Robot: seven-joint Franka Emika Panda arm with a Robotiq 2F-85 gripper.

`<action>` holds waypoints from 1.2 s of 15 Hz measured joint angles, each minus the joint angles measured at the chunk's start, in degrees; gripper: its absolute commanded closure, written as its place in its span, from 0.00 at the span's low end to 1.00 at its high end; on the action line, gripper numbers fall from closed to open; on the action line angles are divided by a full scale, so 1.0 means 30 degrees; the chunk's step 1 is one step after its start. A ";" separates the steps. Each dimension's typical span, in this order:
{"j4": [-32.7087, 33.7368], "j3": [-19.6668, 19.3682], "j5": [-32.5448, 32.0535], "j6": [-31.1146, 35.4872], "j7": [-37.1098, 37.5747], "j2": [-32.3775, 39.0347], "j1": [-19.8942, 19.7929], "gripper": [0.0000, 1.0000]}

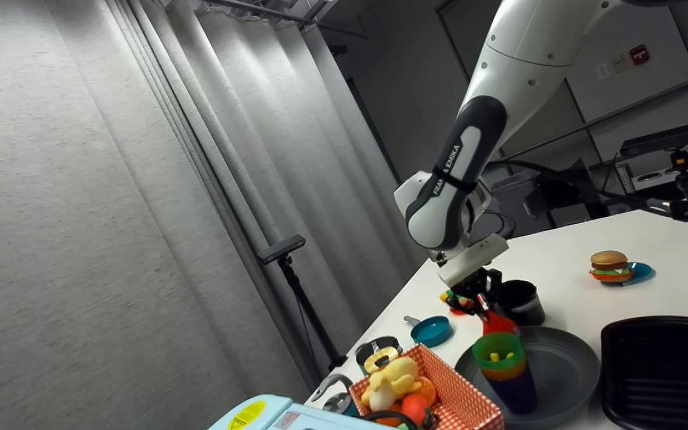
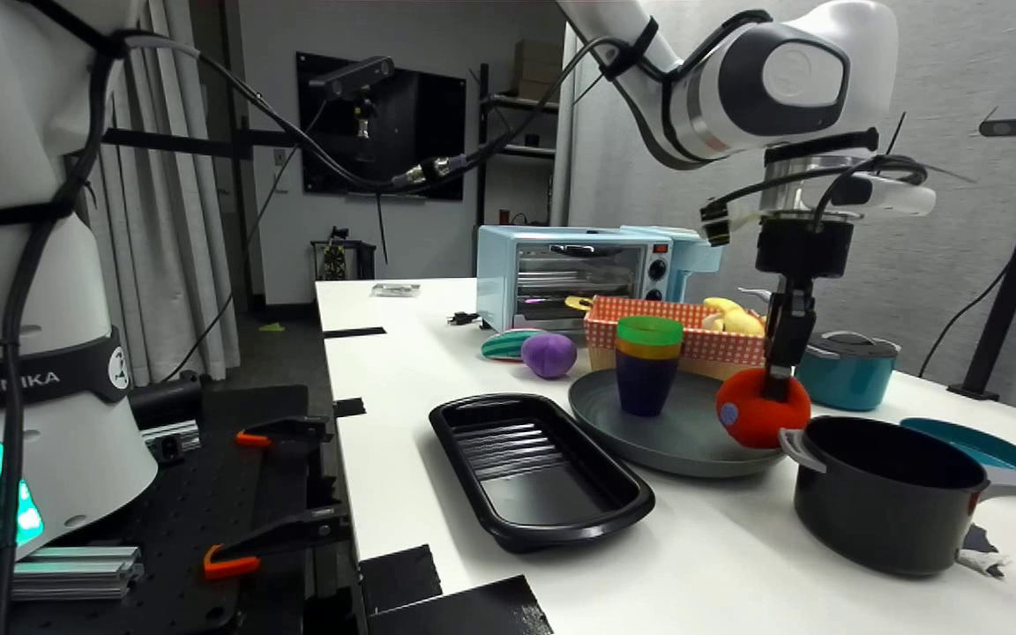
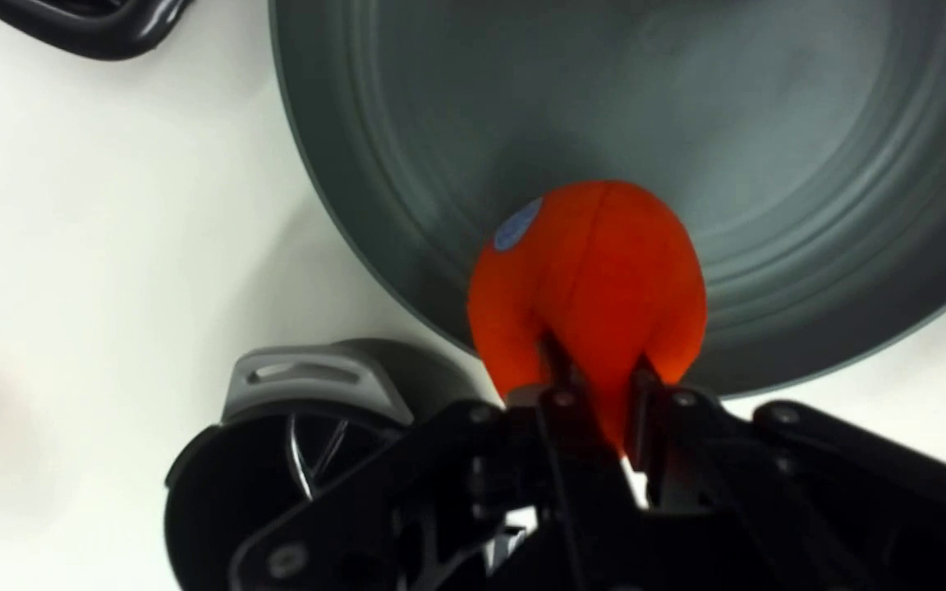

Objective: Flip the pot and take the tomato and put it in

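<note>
The tomato is a soft red ball with a small blue spot. My gripper is shut on it, and the fingers press dents into its sides. In an exterior view the tomato is at the rim of a grey round dish; whether it touches the dish I cannot tell. Right beside it stands the black pot, upright with its mouth facing up. In the wrist view the pot lies lower left of the tomato, partly covered by the gripper. Its inside looks dark.
Stacked cups stand on the dish. A black roasting tray lies beside it. Behind are a checkered basket of toy food and a teal pot. A blue pan sits close to the black pot. A toy burger stands farther off.
</note>
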 measured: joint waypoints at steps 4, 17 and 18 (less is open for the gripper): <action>0.0322 -0.0150 0.0270 -0.0824 0.0000 -0.1063 -0.0697 0.96; 0.2699 -0.0164 0.1853 -0.2956 0.0989 -0.0687 -0.1952 0.96; 0.2897 -0.0165 0.1856 -0.2956 0.1202 -0.0491 -0.2010 0.96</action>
